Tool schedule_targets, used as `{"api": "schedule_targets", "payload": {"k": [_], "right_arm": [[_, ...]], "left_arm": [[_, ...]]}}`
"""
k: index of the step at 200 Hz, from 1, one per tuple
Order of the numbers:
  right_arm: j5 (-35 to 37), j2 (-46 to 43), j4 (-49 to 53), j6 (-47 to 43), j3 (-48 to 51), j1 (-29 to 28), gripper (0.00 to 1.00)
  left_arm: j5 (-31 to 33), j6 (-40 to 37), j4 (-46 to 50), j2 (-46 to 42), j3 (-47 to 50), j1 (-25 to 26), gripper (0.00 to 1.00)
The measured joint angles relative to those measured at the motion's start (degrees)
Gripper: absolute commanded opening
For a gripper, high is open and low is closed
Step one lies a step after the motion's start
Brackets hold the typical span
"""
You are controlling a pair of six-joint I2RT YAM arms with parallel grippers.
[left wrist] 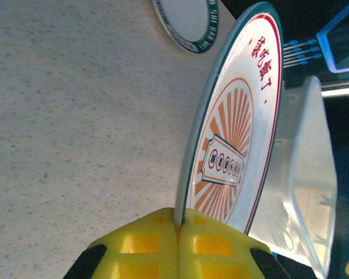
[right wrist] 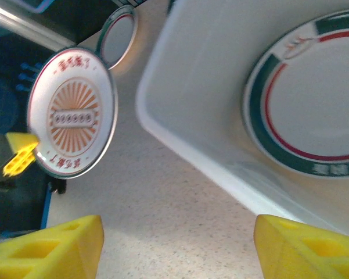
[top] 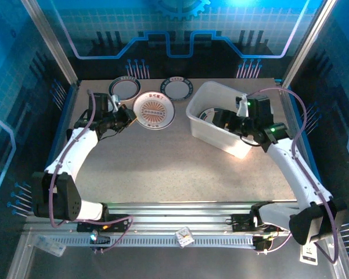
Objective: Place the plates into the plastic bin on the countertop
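The sunburst plate, pinched at its nine-o'clock rim by the tightly closed left gripper over the countertop, has the plastic bin at three o'clock, where the right gripper hangs wide open and empty.

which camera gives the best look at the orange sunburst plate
Right wrist: the whole sunburst plate faces the camera, rim to rim. Left wrist sees it close but slanted, its edge pinched in the left tool. Top external shows it whole but small.
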State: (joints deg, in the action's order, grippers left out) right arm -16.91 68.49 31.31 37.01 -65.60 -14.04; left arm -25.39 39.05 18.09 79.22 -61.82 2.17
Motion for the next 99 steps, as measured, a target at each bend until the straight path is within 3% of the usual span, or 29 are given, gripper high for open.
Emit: {"api": "schedule_targets", "payload": {"k": [99], "right_arm": [[-8.57,9.77,-7.19,0.96,-5.03,-5.42,0.60]], "left_arm": [[-4.35,1.51,-0.81,-0.13,-4.87,5.73,0.00]]}}
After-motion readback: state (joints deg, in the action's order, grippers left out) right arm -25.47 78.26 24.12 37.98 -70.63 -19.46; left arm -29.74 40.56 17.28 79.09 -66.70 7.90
